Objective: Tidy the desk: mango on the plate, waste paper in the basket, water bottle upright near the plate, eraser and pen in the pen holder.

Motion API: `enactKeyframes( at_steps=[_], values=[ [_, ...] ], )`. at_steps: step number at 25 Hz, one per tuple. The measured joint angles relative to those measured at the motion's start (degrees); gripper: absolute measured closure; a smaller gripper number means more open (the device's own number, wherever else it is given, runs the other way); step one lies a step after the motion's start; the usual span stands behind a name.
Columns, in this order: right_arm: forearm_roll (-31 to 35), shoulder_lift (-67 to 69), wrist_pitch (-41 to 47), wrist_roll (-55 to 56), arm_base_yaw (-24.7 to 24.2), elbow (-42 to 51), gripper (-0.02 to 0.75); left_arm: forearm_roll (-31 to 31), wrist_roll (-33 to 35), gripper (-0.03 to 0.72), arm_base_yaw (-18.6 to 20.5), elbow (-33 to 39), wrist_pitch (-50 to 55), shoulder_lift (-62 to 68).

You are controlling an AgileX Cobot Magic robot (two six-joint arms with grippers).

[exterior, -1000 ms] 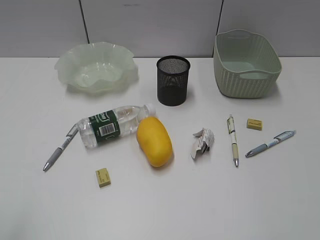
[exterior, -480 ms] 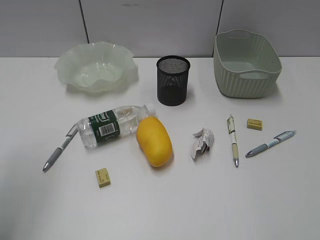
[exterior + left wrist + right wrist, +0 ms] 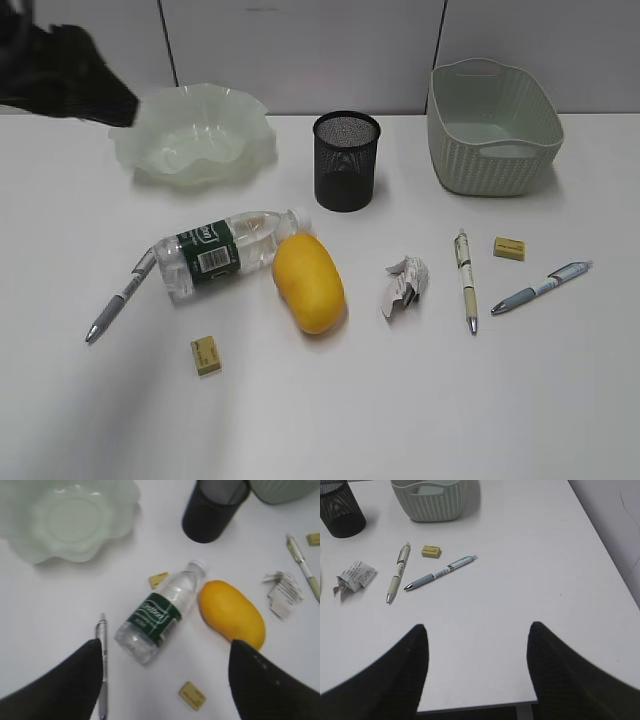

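Lying on the desk [image 3: 560,400], everything is loose. Landmark: pen holder [image 3: 346,160], upright at the back centre. Basket [image 3: 490,127] right of it, plate [image 3: 192,134] left of it, both empty. Water bottle [image 3: 226,251] on its side, front-left of the holder, cap near the mango [image 3: 309,282]. Waste paper [image 3: 405,284] front-right of the holder. Three pens: one far front-left [image 3: 121,295], two front-right [image 3: 466,280] [image 3: 541,287]. Erasers: front-left [image 3: 206,354], front-right [image 3: 509,248]. Left gripper [image 3: 165,680] spread wide above the bottle, holding nothing. Right gripper [image 3: 477,670] spread, empty, well right of the holder.
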Motion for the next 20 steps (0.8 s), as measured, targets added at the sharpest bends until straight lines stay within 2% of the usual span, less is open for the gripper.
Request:
enactKeyframes(
  at_steps=[5, 11, 14, 17, 20],
  values=[
    [0.0, 0.0, 0.0, 0.0, 0.0, 0.0, 0.243, -0.11, -3.99, 0.097, -9.53, -4.42, 0.12, 9.7],
    [0.0, 0.0, 0.0, 0.0, 0.0, 0.0, 0.243, -0.11, -9.41, 0.097, -17.92, -10.75, 2.77, 20.08],
    [0.0, 0.0, 0.0, 0.0, 0.0, 0.0, 0.243, 0.06, -13.66, 0.097, -19.92, -14.29, 6.98, 25.35],
    [0.0, 0.0, 0.0, 0.0, 0.0, 0.0, 0.243, 0.41, -18.81, 0.097, -20.14, -17.55, 9.86, 30.38],
    [0.0, 0.0, 0.0, 0.0, 0.0, 0.0, 0.243, 0.29, -20.84, 0.097, -20.14, -19.95, 10.97, 34.93]
  ],
)
